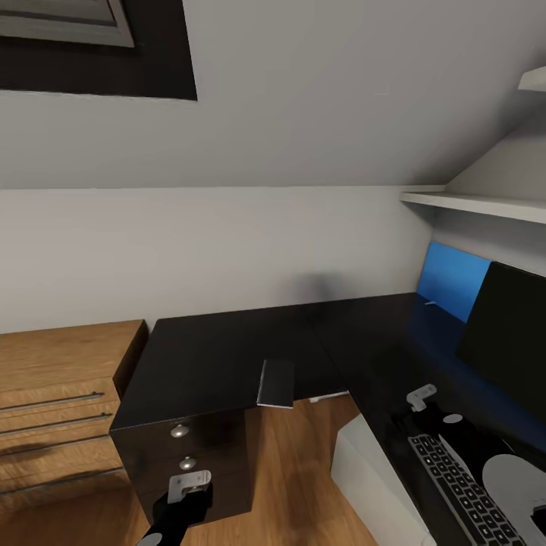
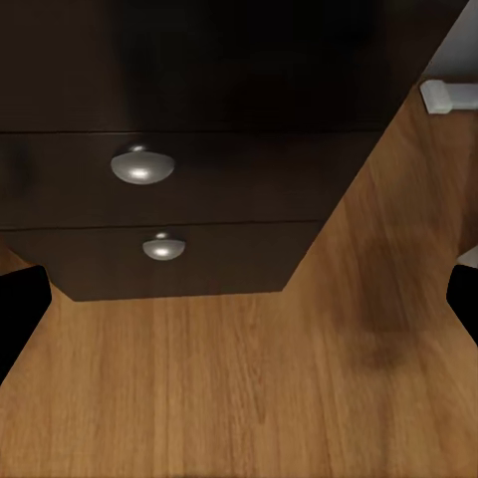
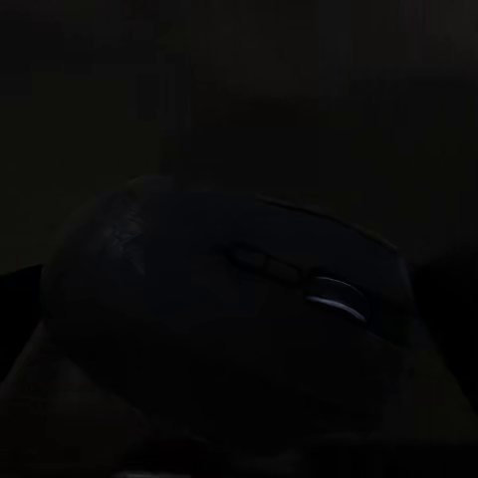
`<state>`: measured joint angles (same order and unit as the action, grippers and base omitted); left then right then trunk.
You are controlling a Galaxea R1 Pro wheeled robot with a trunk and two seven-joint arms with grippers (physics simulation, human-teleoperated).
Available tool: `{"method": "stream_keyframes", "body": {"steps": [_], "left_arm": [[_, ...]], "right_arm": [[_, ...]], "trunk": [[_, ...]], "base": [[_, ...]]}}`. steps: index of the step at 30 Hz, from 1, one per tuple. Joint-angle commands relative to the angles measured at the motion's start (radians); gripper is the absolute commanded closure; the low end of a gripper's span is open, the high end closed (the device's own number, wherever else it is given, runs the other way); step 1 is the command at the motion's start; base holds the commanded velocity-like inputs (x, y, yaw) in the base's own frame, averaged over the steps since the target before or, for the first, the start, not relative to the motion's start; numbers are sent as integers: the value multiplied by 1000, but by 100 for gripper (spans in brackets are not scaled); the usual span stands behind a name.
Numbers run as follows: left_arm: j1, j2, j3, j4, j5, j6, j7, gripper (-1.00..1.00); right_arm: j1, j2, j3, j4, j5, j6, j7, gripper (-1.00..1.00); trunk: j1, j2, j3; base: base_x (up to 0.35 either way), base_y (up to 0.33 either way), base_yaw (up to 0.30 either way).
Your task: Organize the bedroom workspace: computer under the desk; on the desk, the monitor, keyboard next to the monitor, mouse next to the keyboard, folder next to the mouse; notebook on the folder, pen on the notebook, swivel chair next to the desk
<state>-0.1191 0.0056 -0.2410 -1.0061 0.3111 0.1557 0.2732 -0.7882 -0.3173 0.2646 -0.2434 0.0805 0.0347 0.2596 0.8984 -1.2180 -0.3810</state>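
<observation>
The black desk (image 1: 227,349) bends in an L from the drawer unit (image 1: 205,447) to the right. On its right wing stand the monitor (image 1: 506,341) and, in front of it, the keyboard (image 1: 464,485). The dark grey notebook (image 1: 277,383) juts over the inner edge. A thin white pen (image 1: 431,304) lies near the back. My right gripper (image 1: 434,425) hangs low over the desk by the keyboard's far end. The mouse (image 3: 229,309) sits right at it, too dark to tell its jaws. My left gripper (image 1: 182,504) is open before the drawers (image 2: 139,164). The light grey computer (image 1: 368,470) stands under the desk.
A light wooden dresser (image 1: 61,402) adjoins the drawer unit on the left. A blue wall panel (image 1: 451,280) runs behind the monitor, with white shelves (image 1: 478,203) above. Wooden floor (image 1: 303,470) lies open between the drawer unit and the computer.
</observation>
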Motion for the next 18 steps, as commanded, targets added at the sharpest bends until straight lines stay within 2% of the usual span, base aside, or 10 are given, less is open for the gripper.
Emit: {"method": "stream_keyframes", "body": {"steps": [1, 4, 18], "left_arm": [[-1, 1, -3, -2, 6, 4, 8, -100], [-1, 1, -3, -1, 6, 4, 8, -100], [-1, 1, -3, -1, 6, 2, 9, -100]], "right_arm": [[0, 0, -3, -2, 8, 4, 4, 100], [0, 1, -2, -3, 8, 4, 4, 100], [0, 3, -2, -5, 8, 4, 4, 100]], "trunk": [[4, -8, -4], [8, -15, -8], [58, -106, -48]], "base": [[0, 0, 0], [0, 0, 0], [0, 0, 0]]}}
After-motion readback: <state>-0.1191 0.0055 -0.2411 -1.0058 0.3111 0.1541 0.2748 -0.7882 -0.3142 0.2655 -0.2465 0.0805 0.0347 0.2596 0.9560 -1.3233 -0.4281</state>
